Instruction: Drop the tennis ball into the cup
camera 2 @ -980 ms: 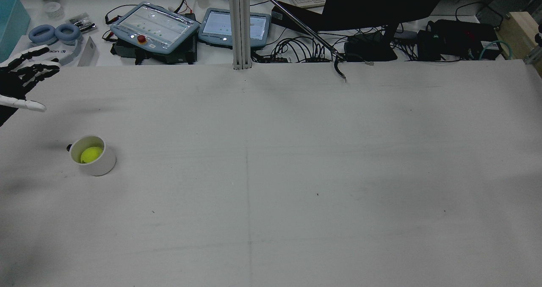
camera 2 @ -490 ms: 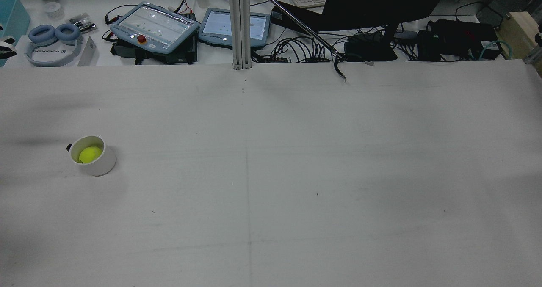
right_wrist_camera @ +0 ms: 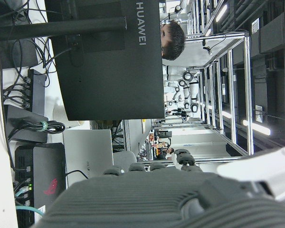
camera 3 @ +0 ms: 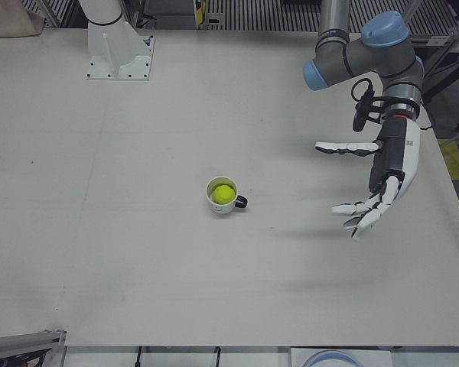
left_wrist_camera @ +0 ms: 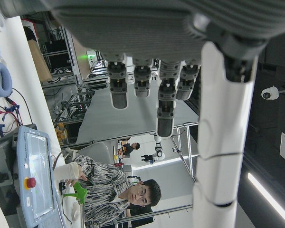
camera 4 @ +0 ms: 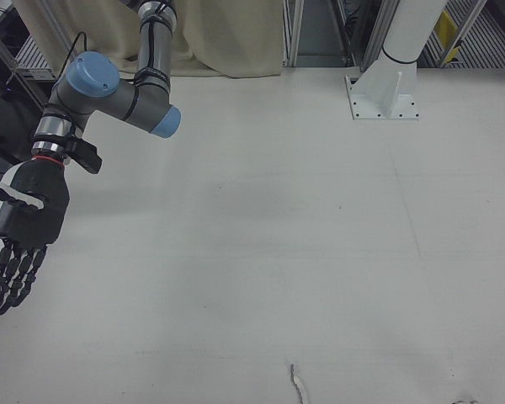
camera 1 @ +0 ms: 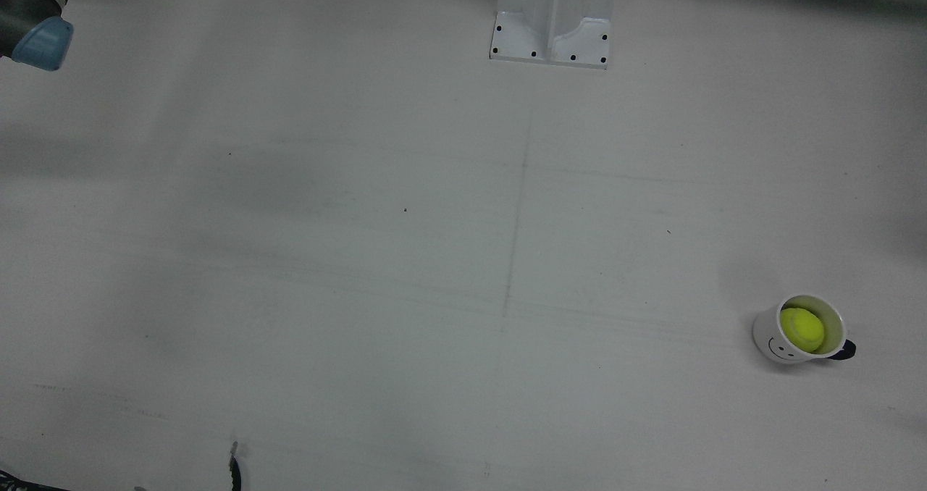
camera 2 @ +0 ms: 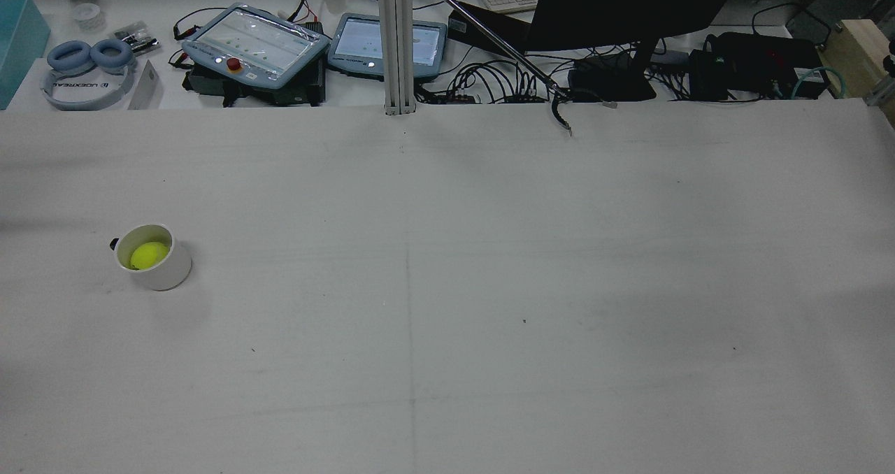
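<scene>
We find the tennis ball (camera 3: 223, 193) already resting inside the cup (camera 3: 222, 196) on the worktop (camera 3: 138, 229). Our left robot hand (camera 3: 376, 180) hangs empty at the cup's three o'clock, fingers spread; the right robot hand (camera 4: 21, 227), fingers apart, idles well clear, since nothing remains to carry.

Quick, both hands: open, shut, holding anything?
Left hand: open, empty, off to the side of the cup.
Right hand: open, fingers straight, holding nothing.

robot lab, teach pendants (camera 2: 255, 44), monitor (camera 2: 615, 5)
</scene>
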`<state>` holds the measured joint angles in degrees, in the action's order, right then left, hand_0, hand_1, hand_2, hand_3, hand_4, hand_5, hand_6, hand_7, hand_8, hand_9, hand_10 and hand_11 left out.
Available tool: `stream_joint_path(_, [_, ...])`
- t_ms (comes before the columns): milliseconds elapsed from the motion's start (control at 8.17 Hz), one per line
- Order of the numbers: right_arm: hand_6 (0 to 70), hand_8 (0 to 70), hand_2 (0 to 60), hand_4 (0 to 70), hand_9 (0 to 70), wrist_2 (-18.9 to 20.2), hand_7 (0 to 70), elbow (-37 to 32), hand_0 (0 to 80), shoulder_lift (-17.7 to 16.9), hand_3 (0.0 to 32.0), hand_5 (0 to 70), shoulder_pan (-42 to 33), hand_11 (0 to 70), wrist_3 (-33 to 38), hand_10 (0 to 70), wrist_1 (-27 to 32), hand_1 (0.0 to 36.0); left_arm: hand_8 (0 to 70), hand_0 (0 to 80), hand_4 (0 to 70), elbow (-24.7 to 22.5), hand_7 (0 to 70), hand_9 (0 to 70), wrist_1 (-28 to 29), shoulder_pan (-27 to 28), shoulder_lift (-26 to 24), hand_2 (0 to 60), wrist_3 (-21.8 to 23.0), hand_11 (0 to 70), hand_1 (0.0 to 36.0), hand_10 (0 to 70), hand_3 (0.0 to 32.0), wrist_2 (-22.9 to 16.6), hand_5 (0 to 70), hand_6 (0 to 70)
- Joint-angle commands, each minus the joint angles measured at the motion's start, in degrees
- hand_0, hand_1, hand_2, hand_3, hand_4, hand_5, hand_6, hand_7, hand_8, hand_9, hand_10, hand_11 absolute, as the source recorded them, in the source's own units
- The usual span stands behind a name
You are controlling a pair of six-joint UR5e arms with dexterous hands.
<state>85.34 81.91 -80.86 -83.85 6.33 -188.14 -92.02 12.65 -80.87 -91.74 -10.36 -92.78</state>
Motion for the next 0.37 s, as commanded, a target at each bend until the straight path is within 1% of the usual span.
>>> stream_joint_path(0, [0.0, 0.0, 0.0, 0.0, 0.0, 0.0, 0.0, 0.0, 0.0, 0.0, 0.0, 0.0, 0.0, 0.0, 0.0, 0.0, -0.03, 0.0, 14.3, 76.6, 13.1, 3.43, 21.2, 14.2, 2.03, -1.13, -0.01, 0.1, 2.54, 23.4, 27.5, 14.0, 0.0, -0.39, 16.5, 41.3])
stream_joint_path(122, [0.0, 0.0, 0.0, 0.0, 0.0, 0.0, 0.0, 0.0, 0.0, 0.09, 0.0, 0.0, 0.0, 0.0, 0.0, 0.0, -0.03, 0.0, 14.2, 78.6, 13.2, 3.34, 21.7, 14.6, 1.77, -1.22, -0.1, 0.1, 2.54, 23.4, 28.0, 14.0, 0.0, -0.39, 16.3, 39.3])
stream_joint_path(245, [0.0, 0.0, 0.0, 0.0, 0.0, 0.0, 0.0, 0.0, 0.0, 0.09, 0.0, 0.0, 0.0, 0.0, 0.0, 0.0, -0.03, 0.0, 17.2, 78.1, 13.4, 3.43, 19.0, 14.2, 1.77, -1.22, -0.01, 0.7, 2.54, 23.5, 27.1, 14.1, 0.0, -0.39, 18.9, 54.0])
